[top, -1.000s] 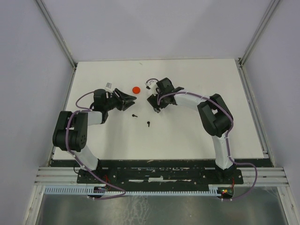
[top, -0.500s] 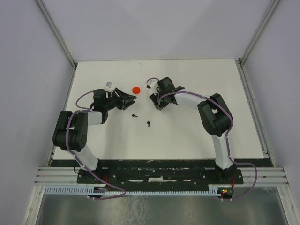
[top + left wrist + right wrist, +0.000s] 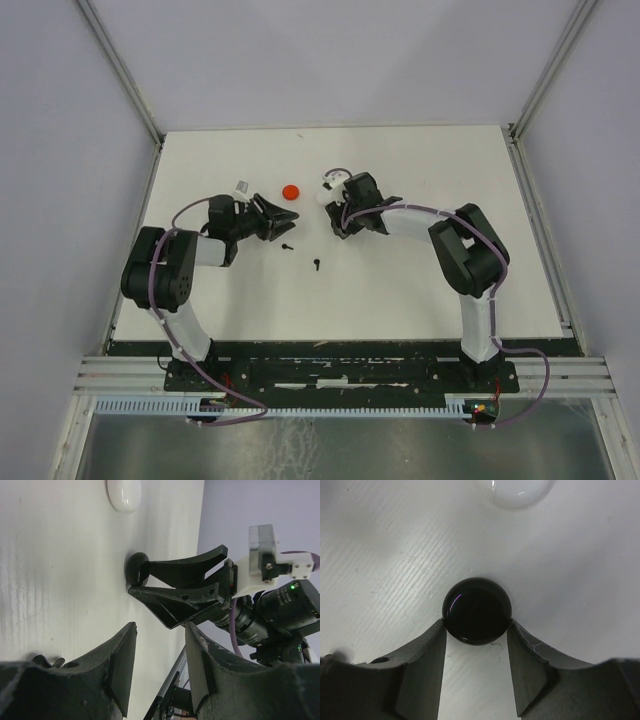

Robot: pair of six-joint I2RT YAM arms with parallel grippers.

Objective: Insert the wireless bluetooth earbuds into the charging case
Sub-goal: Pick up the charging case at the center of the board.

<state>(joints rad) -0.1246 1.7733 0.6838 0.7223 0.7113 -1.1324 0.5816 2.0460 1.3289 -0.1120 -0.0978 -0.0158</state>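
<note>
Earbuds: a black earbud [image 3: 288, 245] and a second black earbud [image 3: 316, 266] lie loose on the white table [image 3: 430, 170]. They are near each other in the open space between the two arms, and neither is held. No red or white earbud can be made out.

Case: a glossy black round case [image 3: 476, 611] sits flat on the table, farther from the arm bases than the earbuds. It looks closed.

Right gripper: the right gripper [image 3: 138, 579] has closed onto the black round case, with one fingertip pressed against each side.

Why held so: most likely to steady the case so it cannot slide while it is opened and an earbud is pushed in.

Left gripper: the left gripper [image 3: 161, 630] has its jaws parted with nothing between them. It points toward the right gripper, near it but not touching. It seems placed to help with the lid or to fetch an earbud.

Nearby: a white rounded case [image 3: 515, 490] lies just beyond the black one. A red disc [image 3: 290, 191] sits farther back, between the two grippers.

Change from a second ago: the right jaws were spread wide over this spot and have now drawn in against the case. The left arm has pulled its elbow inward and carried its gripper slightly toward the centre. The earbuds and the red disc have not moved.
</note>
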